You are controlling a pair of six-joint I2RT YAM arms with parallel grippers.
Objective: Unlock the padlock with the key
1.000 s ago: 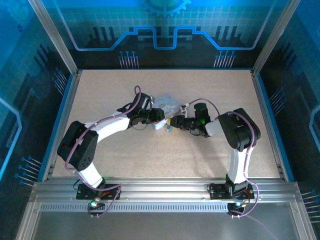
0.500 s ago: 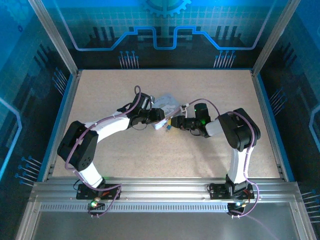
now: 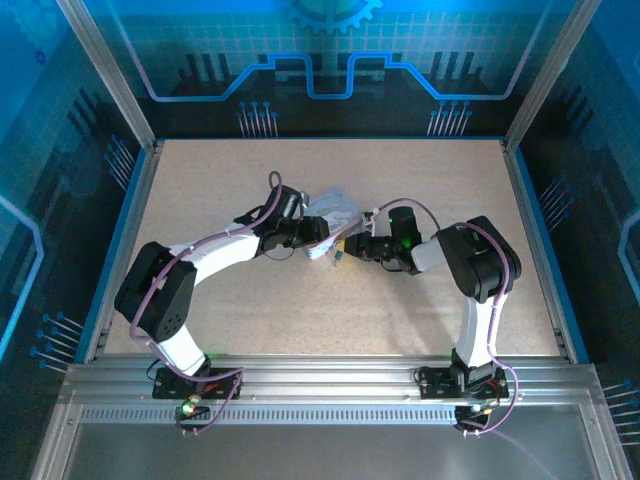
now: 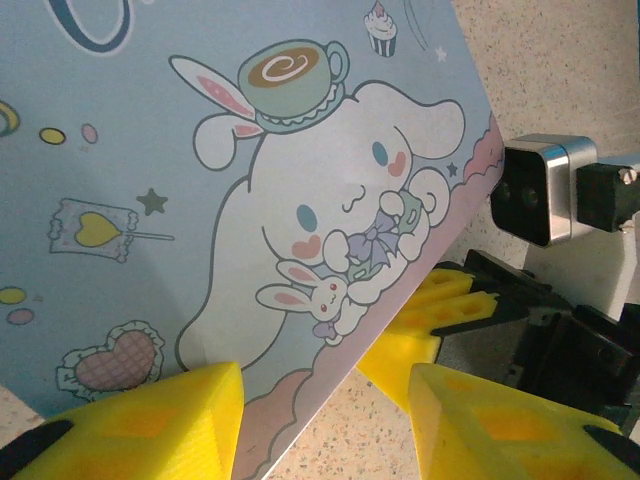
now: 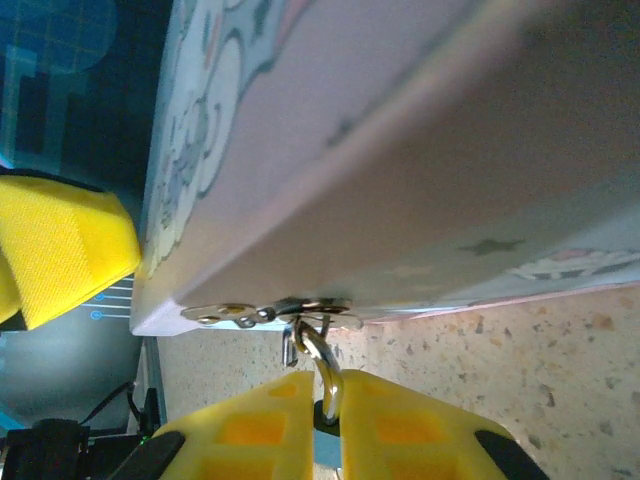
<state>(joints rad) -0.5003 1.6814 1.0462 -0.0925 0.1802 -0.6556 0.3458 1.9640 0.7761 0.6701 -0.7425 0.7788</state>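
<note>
So, the padlock (image 5: 318, 358) hangs by its loop from the little metal clasp (image 5: 270, 310) on the bottom edge of the tin (image 5: 400, 180), just above the speckled table (image 5: 520, 380). Its body is tucked down between the yellow pads of the right gripper (image 5: 326, 405), which are clenched on it with barely a sliver between them. Only a bluish bit of the lock peeks out of that slit.

On the other side, the left gripper (image 4: 325, 390) sits at the near corner of the tin's cartoon lid with its two yellow fingers spread to either side of that corner. One finger overlaps the lid edge and the other has a bit of table showing beside it, so I honestly can't tell if it's squeezing the tin or just straddling it.

Versus a second ago, the overhead view barely changes. Both arms meet at the tin mid-table in pretty much the same pose, and the tin sits in the same spot.
</note>
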